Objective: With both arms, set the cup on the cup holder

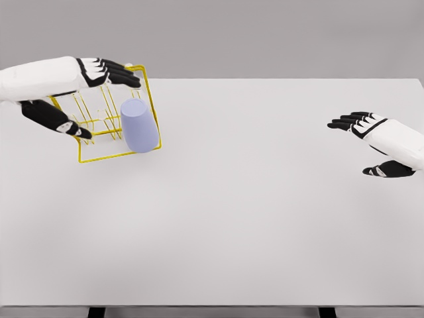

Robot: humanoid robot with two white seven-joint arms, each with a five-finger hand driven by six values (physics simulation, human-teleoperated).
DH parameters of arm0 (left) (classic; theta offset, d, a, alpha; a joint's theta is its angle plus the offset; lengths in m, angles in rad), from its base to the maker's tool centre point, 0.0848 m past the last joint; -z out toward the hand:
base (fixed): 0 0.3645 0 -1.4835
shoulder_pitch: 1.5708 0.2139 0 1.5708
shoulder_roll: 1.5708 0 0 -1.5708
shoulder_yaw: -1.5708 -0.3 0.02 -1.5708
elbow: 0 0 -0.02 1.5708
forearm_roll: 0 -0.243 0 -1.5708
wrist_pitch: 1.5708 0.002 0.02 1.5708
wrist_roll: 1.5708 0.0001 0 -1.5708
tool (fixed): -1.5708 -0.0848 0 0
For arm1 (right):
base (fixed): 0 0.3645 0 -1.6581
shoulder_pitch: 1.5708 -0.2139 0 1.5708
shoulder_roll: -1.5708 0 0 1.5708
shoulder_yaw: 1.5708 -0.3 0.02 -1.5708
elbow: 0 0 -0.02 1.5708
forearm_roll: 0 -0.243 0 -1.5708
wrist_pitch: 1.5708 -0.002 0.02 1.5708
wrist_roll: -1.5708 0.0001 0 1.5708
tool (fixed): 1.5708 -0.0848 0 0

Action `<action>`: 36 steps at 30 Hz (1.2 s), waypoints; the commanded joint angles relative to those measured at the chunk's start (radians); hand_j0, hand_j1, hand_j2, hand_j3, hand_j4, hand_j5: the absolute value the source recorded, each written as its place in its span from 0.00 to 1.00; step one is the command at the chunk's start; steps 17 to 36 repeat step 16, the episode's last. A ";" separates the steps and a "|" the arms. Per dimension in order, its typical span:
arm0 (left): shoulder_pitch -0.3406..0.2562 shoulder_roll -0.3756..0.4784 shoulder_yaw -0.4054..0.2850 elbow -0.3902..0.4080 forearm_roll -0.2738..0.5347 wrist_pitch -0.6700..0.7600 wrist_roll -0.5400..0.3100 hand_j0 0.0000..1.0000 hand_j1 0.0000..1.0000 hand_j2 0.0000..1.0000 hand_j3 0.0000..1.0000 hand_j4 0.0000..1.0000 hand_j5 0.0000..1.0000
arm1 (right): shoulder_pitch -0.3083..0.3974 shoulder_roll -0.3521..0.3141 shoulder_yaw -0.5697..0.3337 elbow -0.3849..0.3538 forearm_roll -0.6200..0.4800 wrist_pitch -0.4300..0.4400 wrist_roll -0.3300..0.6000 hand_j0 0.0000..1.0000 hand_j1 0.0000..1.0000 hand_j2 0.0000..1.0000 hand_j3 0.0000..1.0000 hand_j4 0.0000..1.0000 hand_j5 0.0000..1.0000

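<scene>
Fingers (122,74) of the left hand (79,86) stretch straight out over the top of the yellow wire cup holder (150,99), thumb held below, released and grasping nothing. A pale blue cup (139,126) stands inside the holder at its right near corner, far left on the white table (265,199). Well apart at the right edge, the right hand (372,142) hovers with fingers extended leftward, relaxed and empty. No writing or label shows on the cup or holder.

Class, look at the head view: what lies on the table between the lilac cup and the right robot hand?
Nothing: the head view shows only bare white table between the cup and the right robot hand.
</scene>
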 commanded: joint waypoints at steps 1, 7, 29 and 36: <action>0.000 0.078 0.018 -0.068 0.153 0.003 0.001 1.00 1.00 1.00 1.00 1.00 1.00 | 0.000 -0.001 0.001 0.000 -0.007 0.003 -0.001 1.00 1.00 1.00 1.00 1.00 1.00; 0.130 0.154 0.012 -0.090 0.262 0.003 0.002 1.00 1.00 1.00 1.00 1.00 1.00 | 0.000 -0.001 -0.001 0.000 -0.007 0.003 -0.001 1.00 1.00 1.00 1.00 1.00 1.00; 0.376 0.140 0.016 -0.074 0.205 0.003 0.050 1.00 1.00 1.00 1.00 1.00 1.00 | 0.000 -0.001 0.001 0.000 -0.007 0.003 -0.001 1.00 1.00 1.00 1.00 1.00 1.00; 0.376 0.140 0.016 -0.074 0.205 0.003 0.050 1.00 1.00 1.00 1.00 1.00 1.00 | 0.000 -0.001 0.001 0.000 -0.007 0.003 -0.001 1.00 1.00 1.00 1.00 1.00 1.00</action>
